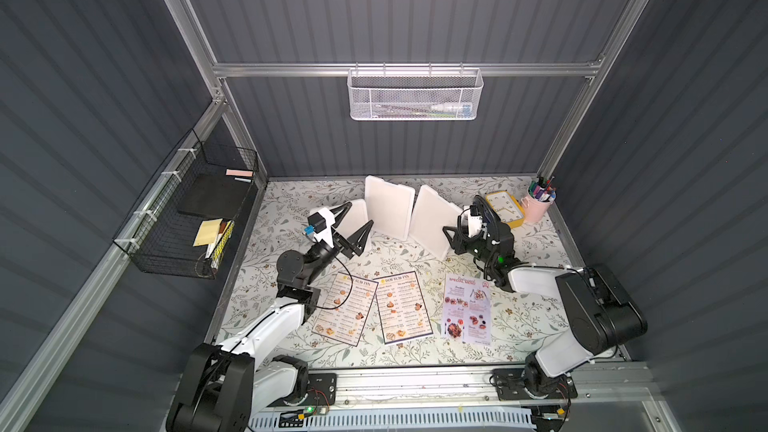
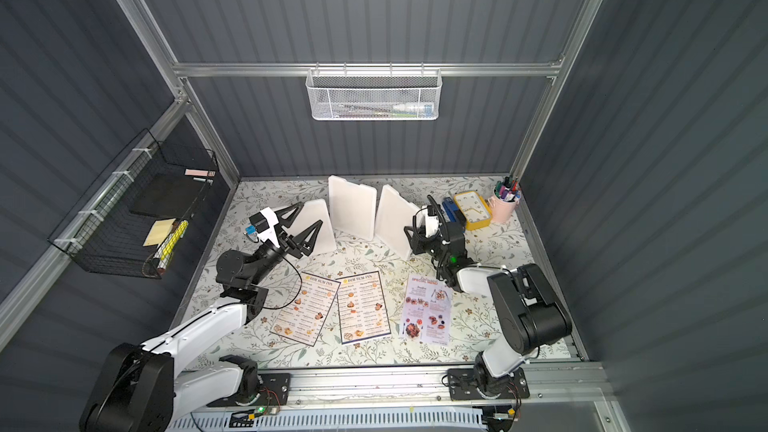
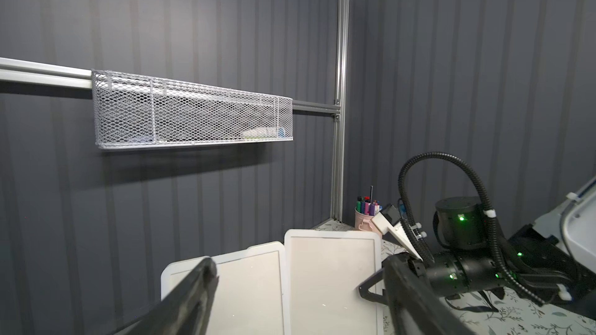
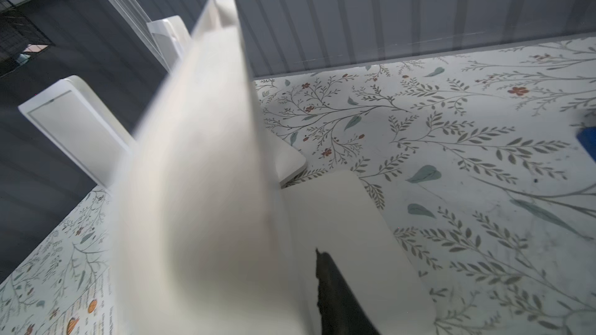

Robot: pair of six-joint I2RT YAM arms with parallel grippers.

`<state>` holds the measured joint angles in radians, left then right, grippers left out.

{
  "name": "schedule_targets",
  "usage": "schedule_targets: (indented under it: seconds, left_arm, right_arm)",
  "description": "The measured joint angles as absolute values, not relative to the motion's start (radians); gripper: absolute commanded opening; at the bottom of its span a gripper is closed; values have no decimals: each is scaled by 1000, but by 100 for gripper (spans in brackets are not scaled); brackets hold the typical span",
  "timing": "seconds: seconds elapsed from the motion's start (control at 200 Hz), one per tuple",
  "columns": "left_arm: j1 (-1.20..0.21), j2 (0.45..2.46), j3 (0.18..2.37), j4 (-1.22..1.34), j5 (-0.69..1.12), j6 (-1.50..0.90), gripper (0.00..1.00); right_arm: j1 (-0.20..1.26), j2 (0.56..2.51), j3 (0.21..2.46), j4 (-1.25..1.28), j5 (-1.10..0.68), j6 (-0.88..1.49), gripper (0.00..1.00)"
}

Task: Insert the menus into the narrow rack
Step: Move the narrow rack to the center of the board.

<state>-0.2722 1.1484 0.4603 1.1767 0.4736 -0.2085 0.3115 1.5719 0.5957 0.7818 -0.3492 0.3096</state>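
Floral tabletop [image 1: 519, 326] | three menus [image 1: 405, 307] flat, long axes front-to-back, lying base-side of both my claws | left claw [image 1: 360, 214] jaws apart, empty | right claw [image 1: 451, 241] at white holder [image 1: 432, 218]: grip, I cannot tell

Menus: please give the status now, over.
Left gripper open, empty. Right gripper at rightmost white holder, grip unclear. Three menus flat on table, untouched. Left arm's cable loops over leftmost menu.

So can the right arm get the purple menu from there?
Probably yes. The purple menu lies flat and uncovered close to the right arm, with nothing on it. The right gripper is up against a white holder, so it would have to pull back first.
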Motion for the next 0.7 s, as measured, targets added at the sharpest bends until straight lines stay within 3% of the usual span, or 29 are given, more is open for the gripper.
schedule_targets:
  seconds: [0.265,0.38,0.455,0.7]
  left_arm:
    - [-362,1125,483,1030,217,-209,81]
    - [-408,1103,495,980,129,-217,87]
    - [-428,1102,514,946,91,-239,99]
    - [-437,1102,536,885,28,-339,99]
  right_arm:
    - [337,1408,495,725,-419,294,25]
    - [363,1355,478,666,-424,276,25]
    - [377,1326,468,636,-427,267,24]
    - [396,1256,436,589,-426,242,16]
